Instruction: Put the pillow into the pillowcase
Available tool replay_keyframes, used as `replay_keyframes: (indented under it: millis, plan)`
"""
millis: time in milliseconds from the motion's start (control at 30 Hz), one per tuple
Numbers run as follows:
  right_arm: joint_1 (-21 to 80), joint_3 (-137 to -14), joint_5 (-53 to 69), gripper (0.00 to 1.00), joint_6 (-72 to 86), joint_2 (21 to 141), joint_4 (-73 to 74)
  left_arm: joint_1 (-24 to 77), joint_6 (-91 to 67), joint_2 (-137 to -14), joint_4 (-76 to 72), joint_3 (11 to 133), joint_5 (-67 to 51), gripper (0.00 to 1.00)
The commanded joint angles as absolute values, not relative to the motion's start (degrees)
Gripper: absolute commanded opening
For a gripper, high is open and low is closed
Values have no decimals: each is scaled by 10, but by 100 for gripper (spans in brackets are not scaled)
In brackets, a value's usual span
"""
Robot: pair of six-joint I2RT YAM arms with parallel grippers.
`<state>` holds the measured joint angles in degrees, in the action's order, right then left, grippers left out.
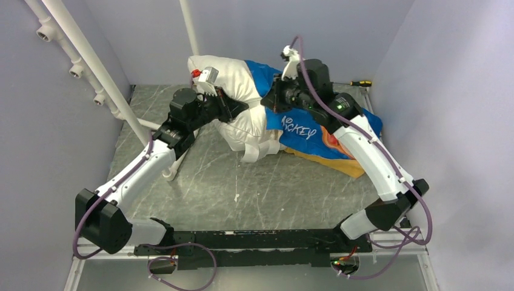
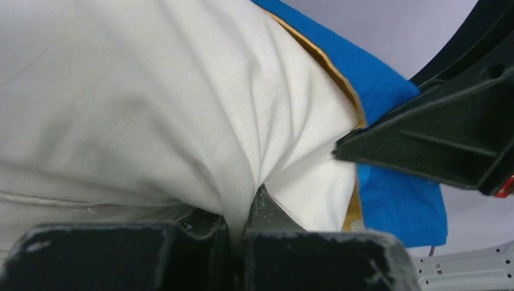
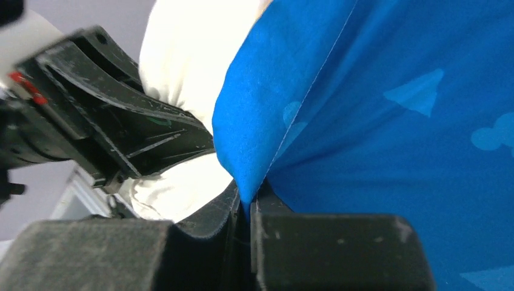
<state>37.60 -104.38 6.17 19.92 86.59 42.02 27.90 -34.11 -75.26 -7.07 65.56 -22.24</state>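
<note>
The white pillow (image 1: 242,103) lies at the back middle of the table, its right end tucked inside the blue pillowcase (image 1: 303,124), whose yellow-orange side shows at the lower right. My left gripper (image 1: 242,108) is shut on a fold of the pillow (image 2: 151,103) near the case's mouth. My right gripper (image 1: 270,100) is shut on the blue edge of the pillowcase (image 3: 376,121) at its opening. The two grippers are close together. The pillow also shows in the right wrist view (image 3: 188,54), and the pillowcase in the left wrist view (image 2: 394,200).
A screwdriver (image 1: 359,83) lies at the back right by the wall. White pipes (image 1: 91,66) slant along the left side. Grey walls close in the marbled table (image 1: 254,194) on three sides.
</note>
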Motion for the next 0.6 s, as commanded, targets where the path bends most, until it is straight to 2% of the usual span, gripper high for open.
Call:
replay_keyframes:
  millis: [0, 167, 267, 500, 567]
  plan:
    - [344, -1025, 301, 3, 318, 766, 184, 290, -330, -749, -150, 646, -175, 0]
    - [296, -986, 339, 4, 343, 754, 166, 290, -320, -725, -154, 616, -140, 0]
    - [294, -992, 344, 0, 341, 773, 179, 290, -324, -728, -155, 620, -144, 0]
    - [337, -1131, 456, 0, 346, 882, 212, 296, -358, -779, -204, 656, -185, 0]
    - [352, -1165, 488, 0, 374, 904, 172, 312, -349, -794, -215, 669, -169, 0]
